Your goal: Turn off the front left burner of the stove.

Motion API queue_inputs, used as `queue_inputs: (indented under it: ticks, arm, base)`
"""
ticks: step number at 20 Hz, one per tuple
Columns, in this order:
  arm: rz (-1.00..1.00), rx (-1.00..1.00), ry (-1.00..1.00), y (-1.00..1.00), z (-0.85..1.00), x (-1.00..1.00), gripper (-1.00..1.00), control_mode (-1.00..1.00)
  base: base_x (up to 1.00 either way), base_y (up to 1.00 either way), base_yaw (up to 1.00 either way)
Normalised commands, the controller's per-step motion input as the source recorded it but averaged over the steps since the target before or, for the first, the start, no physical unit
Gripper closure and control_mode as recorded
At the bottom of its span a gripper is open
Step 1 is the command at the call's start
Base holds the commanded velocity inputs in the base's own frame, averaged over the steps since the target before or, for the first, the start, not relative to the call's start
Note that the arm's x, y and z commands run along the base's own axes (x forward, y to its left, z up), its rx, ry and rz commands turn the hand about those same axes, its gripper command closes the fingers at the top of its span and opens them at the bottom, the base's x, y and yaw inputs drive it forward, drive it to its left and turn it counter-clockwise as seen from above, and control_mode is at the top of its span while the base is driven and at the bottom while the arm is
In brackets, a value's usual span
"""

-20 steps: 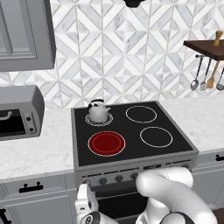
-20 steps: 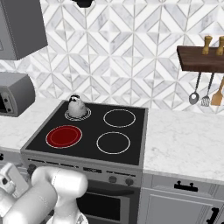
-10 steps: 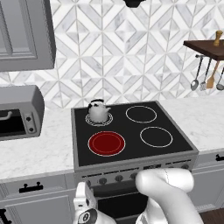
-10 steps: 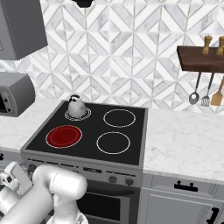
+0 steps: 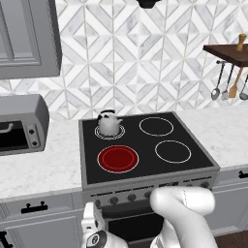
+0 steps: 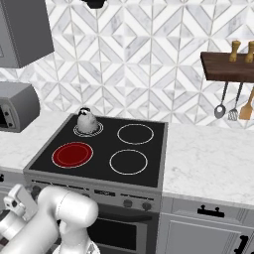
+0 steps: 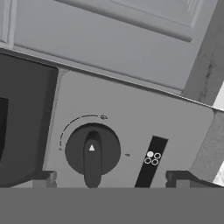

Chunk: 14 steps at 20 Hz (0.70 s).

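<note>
The front left burner (image 5: 117, 158) (image 6: 73, 154) glows as a solid red disc on the stove's (image 5: 145, 145) (image 6: 105, 149) black glass. My gripper (image 5: 90, 218) (image 6: 17, 201) hangs low before the left end of the knob row. In the hand view a dark round knob (image 7: 92, 151) on the stove's grey front panel (image 7: 131, 113) sits close ahead, its grip bar pointing down in that view. The gripper (image 7: 113, 179) is open; its fingertips (image 7: 43, 178) stand wide apart, and the knob lies left of the midline between them, untouched.
A grey kettle (image 5: 108, 122) (image 6: 86, 119) stands on the rear left burner. A toaster oven (image 5: 19, 123) sits on the counter to the left. Utensils (image 6: 230, 101) hang under a wooden shelf at the right. Drawers with dark handles (image 5: 34, 208) flank the stove.
The arm's elbow has shifted only slightly and the hand stays low at the stove's left knobs. The burner is still red.
</note>
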Motion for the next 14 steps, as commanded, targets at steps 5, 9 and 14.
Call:
queue_inputs:
  ticks: [5, 9, 14]
  arm:
    - [0.1, 0.01, 0.0, 0.16, -0.24, 0.02, -1.0, -1.0]
    - [0.08, 0.09, 0.03, 0.1, -0.1, 0.16, -1.0, -1.0]
    - [0.06, 0.05, 0.0, 0.0, 0.0, 0.19, -1.0, -1.0]
  base:
    - [0.0, 0.0, 0.0]
    - [0.0, 0.0, 0.0]
    - [0.0, 0.0, 0.0]
